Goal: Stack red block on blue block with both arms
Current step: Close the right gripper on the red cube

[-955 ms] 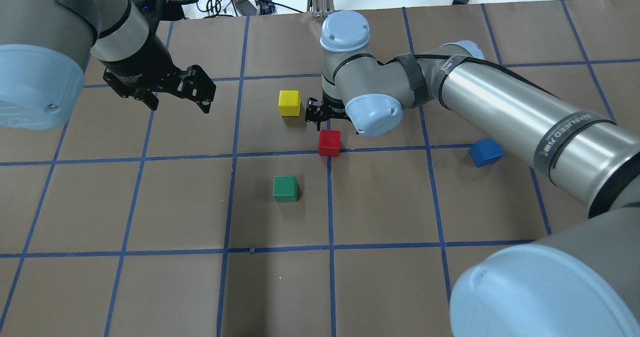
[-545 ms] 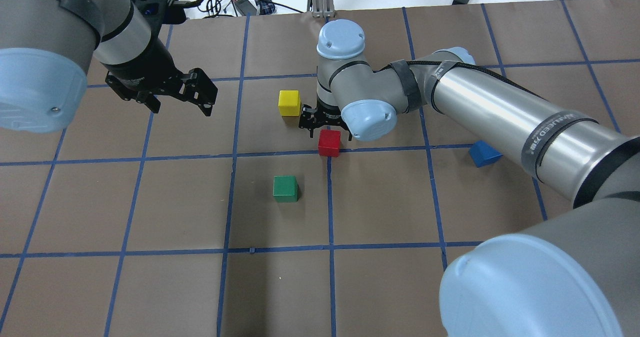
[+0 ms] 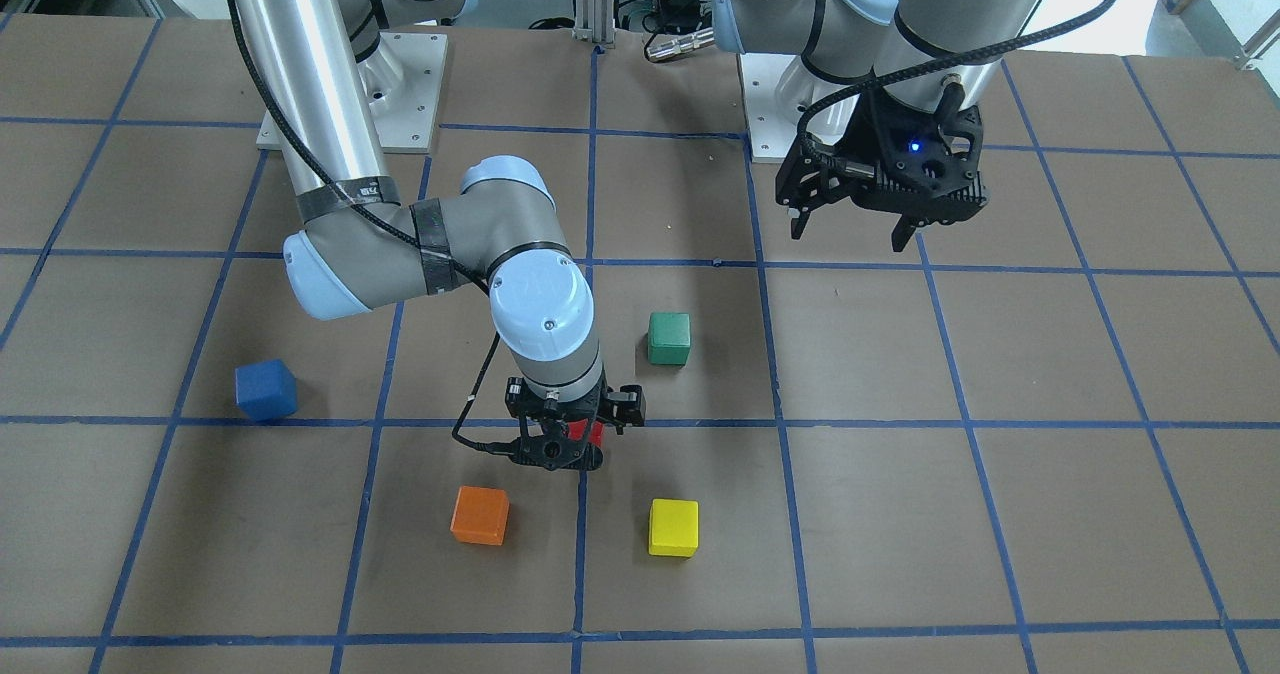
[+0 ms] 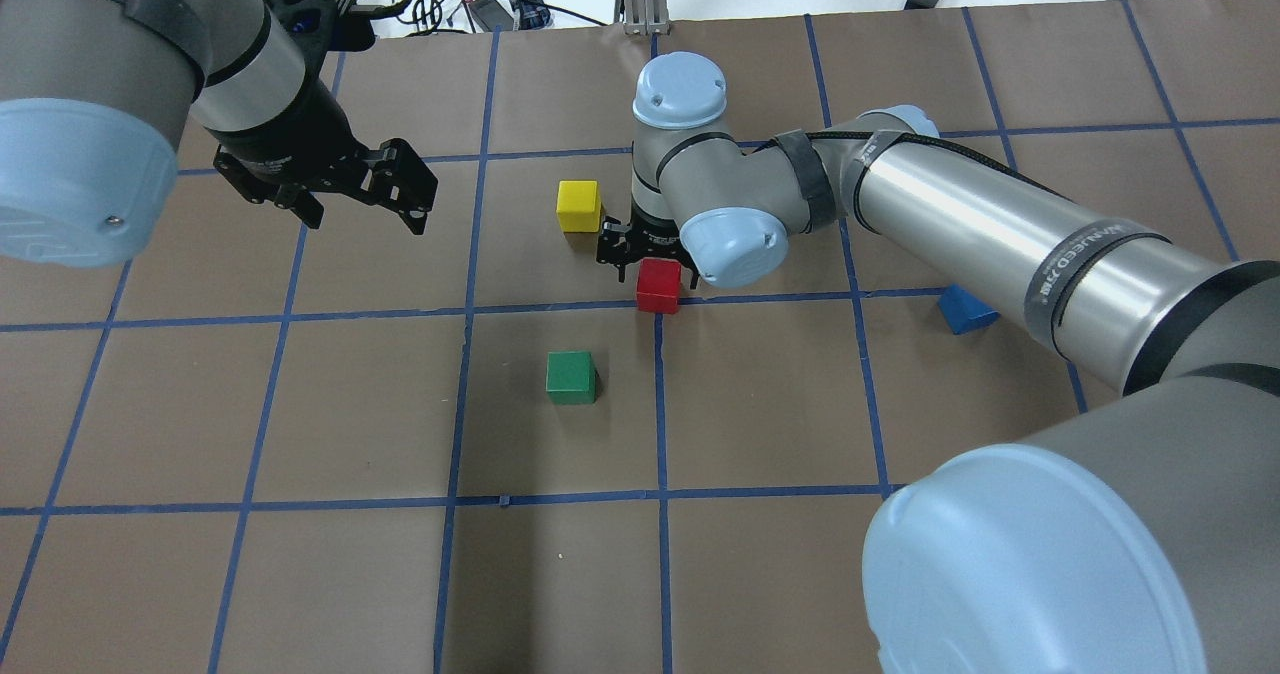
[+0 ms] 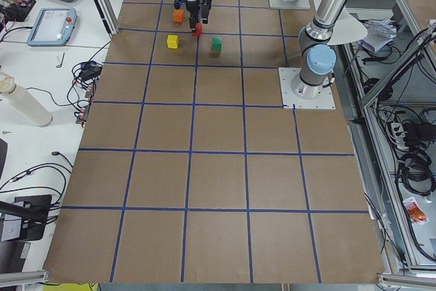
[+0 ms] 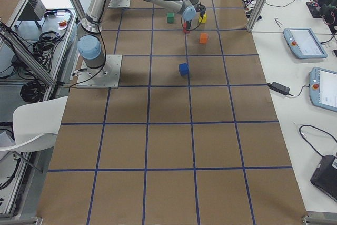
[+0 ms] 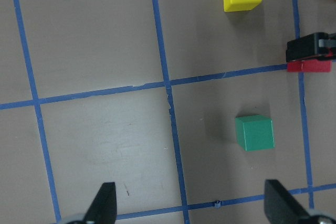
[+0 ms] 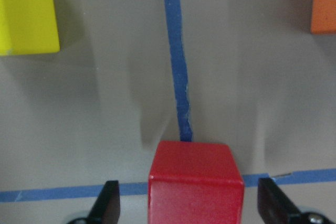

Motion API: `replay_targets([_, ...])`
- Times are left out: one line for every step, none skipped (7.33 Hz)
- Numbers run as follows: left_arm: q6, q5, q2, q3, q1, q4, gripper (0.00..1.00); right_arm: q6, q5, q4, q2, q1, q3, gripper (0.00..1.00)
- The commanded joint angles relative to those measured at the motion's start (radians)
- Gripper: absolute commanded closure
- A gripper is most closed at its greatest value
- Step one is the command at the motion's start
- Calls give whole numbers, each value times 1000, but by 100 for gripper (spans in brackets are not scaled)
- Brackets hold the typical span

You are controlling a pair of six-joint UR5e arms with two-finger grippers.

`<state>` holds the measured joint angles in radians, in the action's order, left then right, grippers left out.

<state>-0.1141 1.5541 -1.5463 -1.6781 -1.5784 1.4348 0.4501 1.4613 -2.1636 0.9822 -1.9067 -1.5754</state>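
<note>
The right gripper (image 8: 191, 208) points down at the red block (image 4: 658, 285), jaws wide open on both sides, holding nothing. The blue block (image 3: 266, 390) lies well apart on the red block's right; far on its left hangs the left gripper (image 3: 848, 237), open, empty.

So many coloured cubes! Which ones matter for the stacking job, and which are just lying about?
Part of the job: red block, blue block, right pincer, left pincer.
Just lying about: green block, yellow block, orange block.
</note>
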Motion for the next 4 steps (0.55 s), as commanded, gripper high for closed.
replay_targets([1,0,0,0,0,-1,0,5,-10,-10,0,0,0,100])
replay_targets([1,0,0,0,0,-1,0,7,-4,2,4,2,1,100])
replay_targets([1,0,0,0,0,-1,0,4,7,7,32,3,5,100])
replay_targets([2,0,-2,1,0,-1,0,-5,8,18,65,8,6,100])
